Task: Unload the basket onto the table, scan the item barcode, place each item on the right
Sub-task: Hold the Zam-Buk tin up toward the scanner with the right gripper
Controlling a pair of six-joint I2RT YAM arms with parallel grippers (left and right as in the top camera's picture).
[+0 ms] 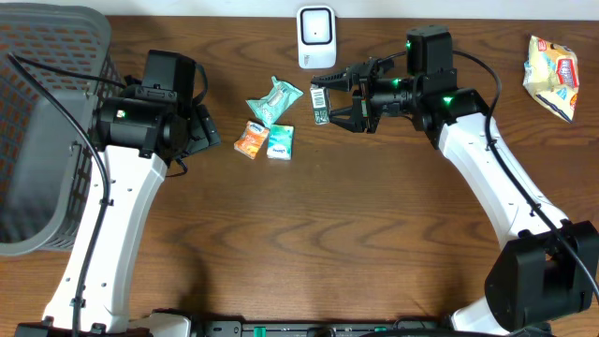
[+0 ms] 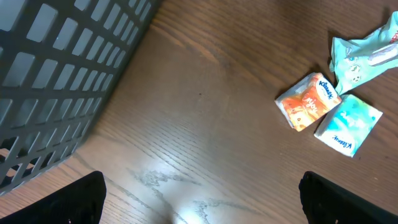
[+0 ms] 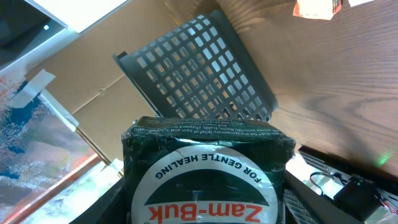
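Observation:
A dark green Zam-Buk box (image 3: 205,168) fills the lower half of the right wrist view, with my right gripper (image 3: 202,208) shut on its sides. From overhead the box (image 1: 321,103) hangs above the table with its white barcode label facing up. It is just below the white scanner (image 1: 316,36) at the back edge, and the right gripper (image 1: 329,99) holds it from the right. My left gripper (image 1: 208,127) stands open over bare wood, left of the small packs. Its dark fingertips (image 2: 74,202) sit wide apart with nothing between them.
A grey slatted basket (image 1: 47,122) fills the far left. A teal wrapper (image 1: 274,99), an orange Kleenex pack (image 1: 251,140) and a teal Kleenex pack (image 1: 280,141) lie mid-table. A snack bag (image 1: 550,64) rests at the back right.

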